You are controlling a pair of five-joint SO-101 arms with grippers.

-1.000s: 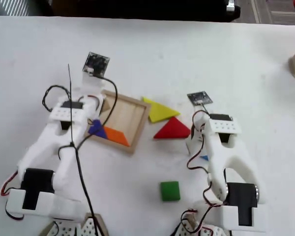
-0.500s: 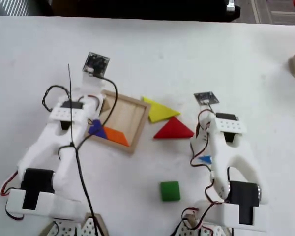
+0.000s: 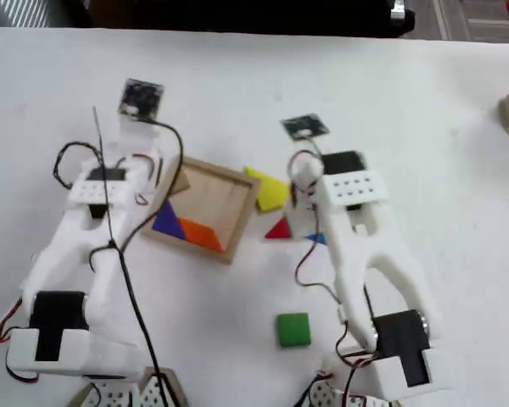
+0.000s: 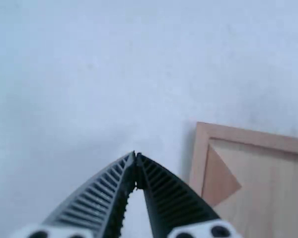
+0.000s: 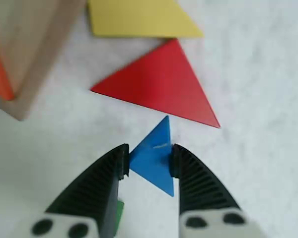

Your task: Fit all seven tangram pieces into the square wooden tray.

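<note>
White table carries the tray at nine o'clock from our right gripper, clamped on the blue triangle; our left gripper, fingers together, hangs at the tray's ten o'clock.

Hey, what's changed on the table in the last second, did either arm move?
The right arm swung left toward the wooden tray, carrying the small blue triangle clamped in its jaws; it is now beside the red triangle. The left arm shifted slightly left, away from the tray, jaws shut and empty. Tray, the pieces in it, yellow triangle and green square stayed put.
</note>
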